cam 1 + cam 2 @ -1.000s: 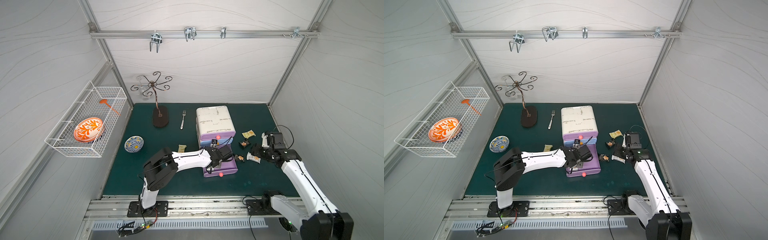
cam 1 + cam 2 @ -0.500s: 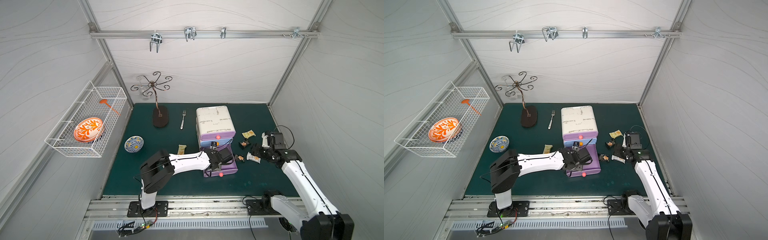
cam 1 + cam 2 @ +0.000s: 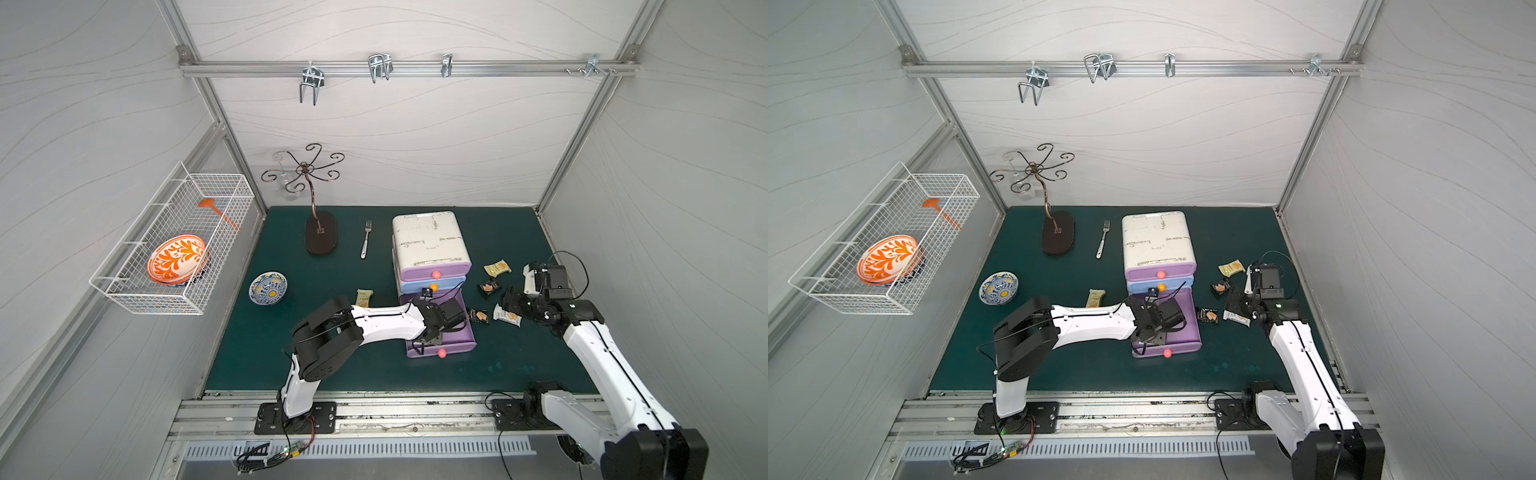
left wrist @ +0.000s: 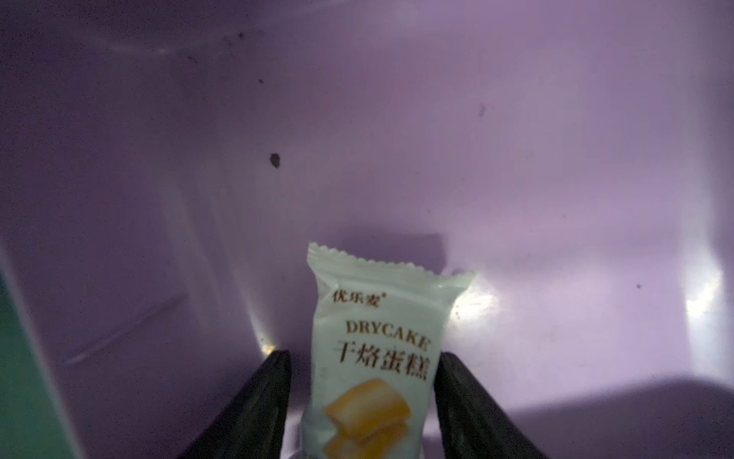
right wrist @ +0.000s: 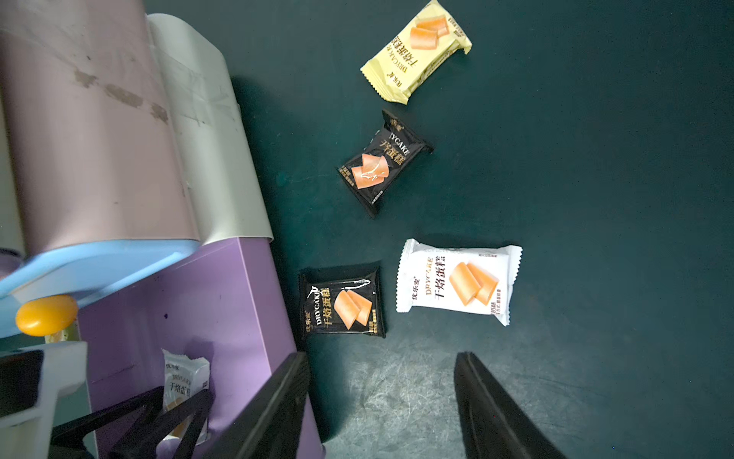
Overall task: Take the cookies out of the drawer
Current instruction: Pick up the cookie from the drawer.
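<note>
1. Lilac bottom drawer [image 3: 461, 347] of the small drawer unit [image 3: 428, 241] stands pulled out toward the robot. The lilac & blue drawers above it are shut.
2. Left tool [image 4: 363, 357] is down inside the open drawer, fingers apart, astride one white packet [image 4: 377, 318] of the cookies.
3. One finger meets the packet's edge. On the other side a thin strip of drawer floor shows between finger & wrapper, so it's straddling, not clamping, as far as visible.
4. That packet is print-up w/ "DRYCAKE" legible, crimped end pointing away from the tool. Its far end looks raised off the drawer floor.
5. Right tool [image 5: 379, 355]: fingers wide apart, nothing between them, over bare green tabletop [image 3: 332, 365] just beside the drawer's right wall.
6. Four cookies lie out on the tabletop, right of the unit, none touching:
   - yellow packet [image 5: 417, 51], farthest back
   - black packet [image 5: 383, 163], nearer
   - 2nd black packet [image 5: 342, 302], just beside the drawer wall
   - 2nd white packet [image 5: 456, 280], next to it, near the right tool
7. Pale packet [image 3: 364, 298] lies left of the unit, partly behind the left arm.
8. Fork [image 3: 365, 245] lies behind that pale packet & patterned bowl [image 3: 268, 288] sits further left, well apart from the cookies.
</note>
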You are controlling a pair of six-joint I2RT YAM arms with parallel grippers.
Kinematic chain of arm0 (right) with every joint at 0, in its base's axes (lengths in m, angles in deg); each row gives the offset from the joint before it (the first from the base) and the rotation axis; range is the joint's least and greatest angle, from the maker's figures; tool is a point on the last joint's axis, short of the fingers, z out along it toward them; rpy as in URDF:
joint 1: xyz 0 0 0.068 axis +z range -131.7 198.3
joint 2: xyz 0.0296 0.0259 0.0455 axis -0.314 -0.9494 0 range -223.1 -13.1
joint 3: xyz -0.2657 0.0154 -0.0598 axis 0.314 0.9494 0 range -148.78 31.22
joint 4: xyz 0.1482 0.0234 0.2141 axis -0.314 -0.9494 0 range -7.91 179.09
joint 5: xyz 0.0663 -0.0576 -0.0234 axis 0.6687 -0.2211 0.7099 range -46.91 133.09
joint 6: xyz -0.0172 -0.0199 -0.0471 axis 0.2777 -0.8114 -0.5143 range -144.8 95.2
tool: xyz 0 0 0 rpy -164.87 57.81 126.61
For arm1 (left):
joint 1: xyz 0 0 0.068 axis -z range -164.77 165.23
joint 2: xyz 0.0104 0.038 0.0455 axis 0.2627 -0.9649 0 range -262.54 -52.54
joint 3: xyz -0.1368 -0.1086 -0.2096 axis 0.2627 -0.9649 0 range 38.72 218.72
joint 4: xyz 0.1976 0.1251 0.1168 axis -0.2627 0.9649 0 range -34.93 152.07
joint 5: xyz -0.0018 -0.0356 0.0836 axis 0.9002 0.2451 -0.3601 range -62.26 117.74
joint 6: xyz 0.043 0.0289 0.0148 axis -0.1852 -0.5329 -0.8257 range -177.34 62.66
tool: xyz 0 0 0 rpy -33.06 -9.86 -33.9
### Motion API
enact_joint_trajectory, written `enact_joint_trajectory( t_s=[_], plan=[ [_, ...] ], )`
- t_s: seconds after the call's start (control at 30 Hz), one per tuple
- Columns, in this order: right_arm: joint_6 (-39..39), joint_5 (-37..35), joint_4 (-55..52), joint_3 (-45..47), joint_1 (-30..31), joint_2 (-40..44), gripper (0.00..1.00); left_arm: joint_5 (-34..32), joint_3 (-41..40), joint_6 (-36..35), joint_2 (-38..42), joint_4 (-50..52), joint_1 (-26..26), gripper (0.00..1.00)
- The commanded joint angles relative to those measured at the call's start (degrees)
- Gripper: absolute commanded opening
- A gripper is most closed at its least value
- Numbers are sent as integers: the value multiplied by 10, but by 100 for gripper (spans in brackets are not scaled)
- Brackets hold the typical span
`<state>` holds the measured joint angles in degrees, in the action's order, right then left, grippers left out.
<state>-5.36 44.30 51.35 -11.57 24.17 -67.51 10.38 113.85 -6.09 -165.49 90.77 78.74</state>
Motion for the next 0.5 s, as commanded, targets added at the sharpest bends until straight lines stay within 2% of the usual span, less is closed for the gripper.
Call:
enact_joint_trajectory(
  t_s=[0.0, 0.23, 0.47],
  plan=[
    [-10, 7, 6, 6, -3, 2, 64, 4, 18, 0, -22, -5, 0, 63],
    [-10, 10, 8, 6, -3, 0, 64, 6, 28, -6, -42, -5, -6, 59],
    [-9, 9, 6, 4, -3, -3, 64, 5, 27, -21, -46, -6, -16, 45]
  ],
)
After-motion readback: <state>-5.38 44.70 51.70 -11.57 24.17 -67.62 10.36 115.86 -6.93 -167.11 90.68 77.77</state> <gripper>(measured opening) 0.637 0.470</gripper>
